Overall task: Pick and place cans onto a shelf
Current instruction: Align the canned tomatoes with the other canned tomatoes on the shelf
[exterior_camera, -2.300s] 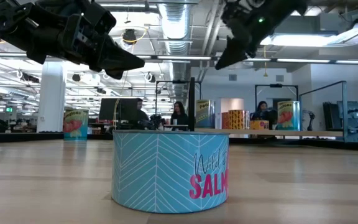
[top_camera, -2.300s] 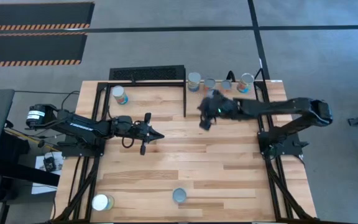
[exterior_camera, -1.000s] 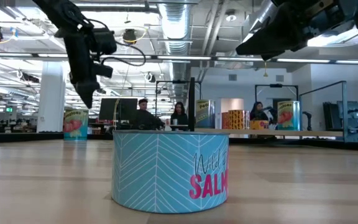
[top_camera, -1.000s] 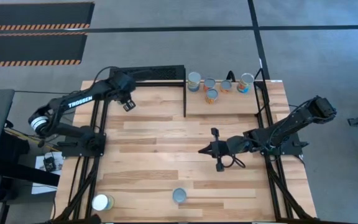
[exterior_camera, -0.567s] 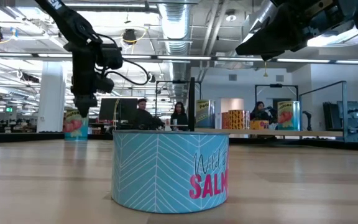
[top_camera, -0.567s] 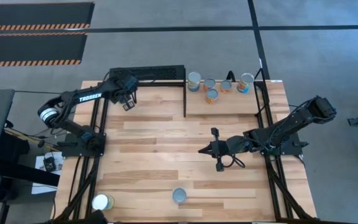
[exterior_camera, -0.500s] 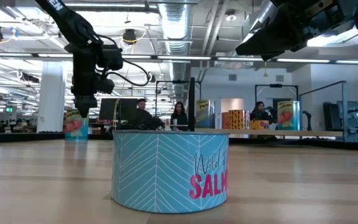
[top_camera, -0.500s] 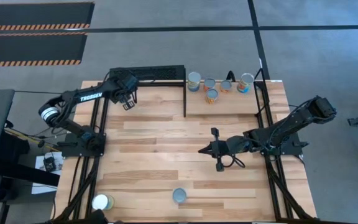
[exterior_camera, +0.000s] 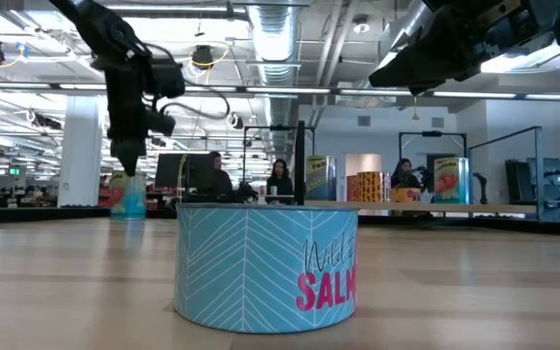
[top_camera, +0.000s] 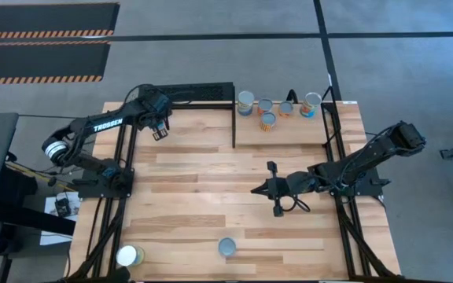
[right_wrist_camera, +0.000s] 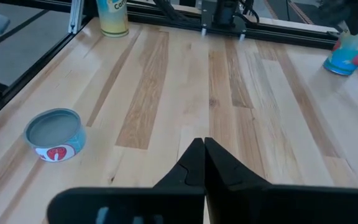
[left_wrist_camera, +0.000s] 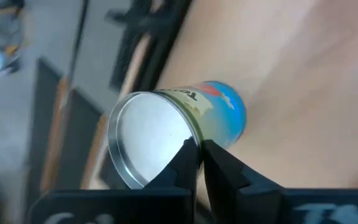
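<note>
A can (left_wrist_camera: 179, 134) with a silver top and a blue and yellow label sits at the table's far left; the low view shows this can (exterior_camera: 129, 197) blurred. My left gripper (top_camera: 157, 130) hangs over it, shut, fingertips (left_wrist_camera: 197, 149) at its top rim and the rim pinched between them. My right gripper (top_camera: 254, 190) hovers shut over the table's middle right. A blue salmon can (top_camera: 226, 248) and a yellow can (top_camera: 130, 255) stand by the near edge. Several cans (top_camera: 268, 119) stand on the shelf (top_camera: 297, 132) at the far right. My left gripper comes slanting down from above, and its shut fingertips (left_wrist_camera: 190, 152) pinch the can's top rim (left_wrist_camera: 182, 127) on the side nearest the wrist. The rest of the can lies outside the fingers and looks tilted.
A black rack (top_camera: 187, 93) lies along the far edge beside the left gripper. Black frame bars (top_camera: 234, 126) border the shelf. Bare wood (top_camera: 211, 165) lies between the two arms. People sit in the room (exterior_camera: 280, 180) beyond the table.
My left gripper came down over the far-left can, its fingers drew together with the can's rim between them, and it then rose a little. The can has shifted slightly toward the table's right and now shows its blue side.
</note>
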